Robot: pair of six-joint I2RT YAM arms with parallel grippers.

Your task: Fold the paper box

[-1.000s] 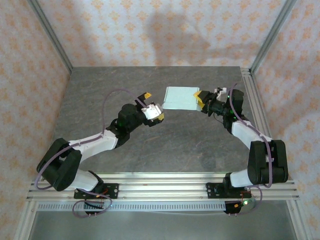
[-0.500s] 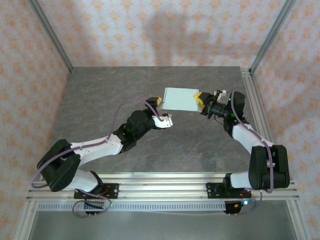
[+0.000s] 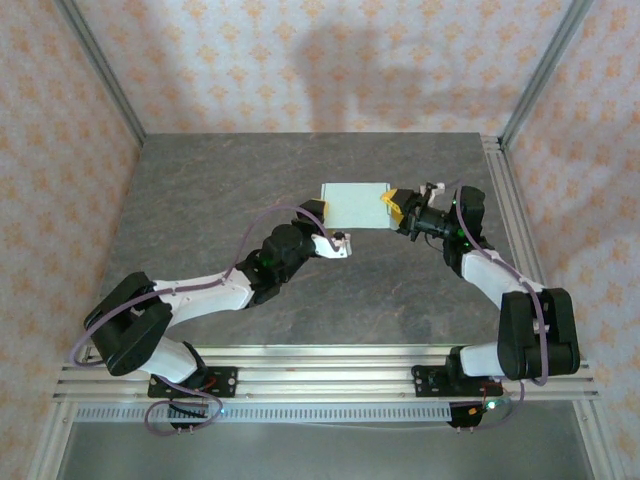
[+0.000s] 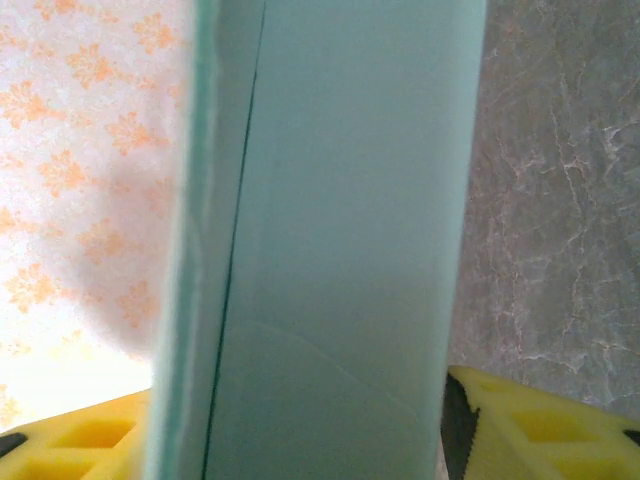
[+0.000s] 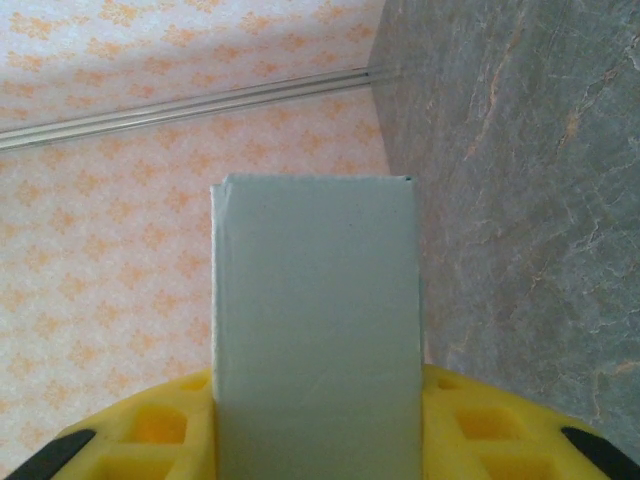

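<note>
Right gripper pinches pale mint-green card box steady so left gripper, straddling its 9 o'clock end, grip unclear, can work on it.

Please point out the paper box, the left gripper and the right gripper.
box (image 3: 352,203), top view, middle of its upper face.
left gripper (image 3: 322,222), top view, between its fingertips, at the box's left end.
right gripper (image 3: 392,204), top view, between its yellow fingertips, at the box's right end.
</note>
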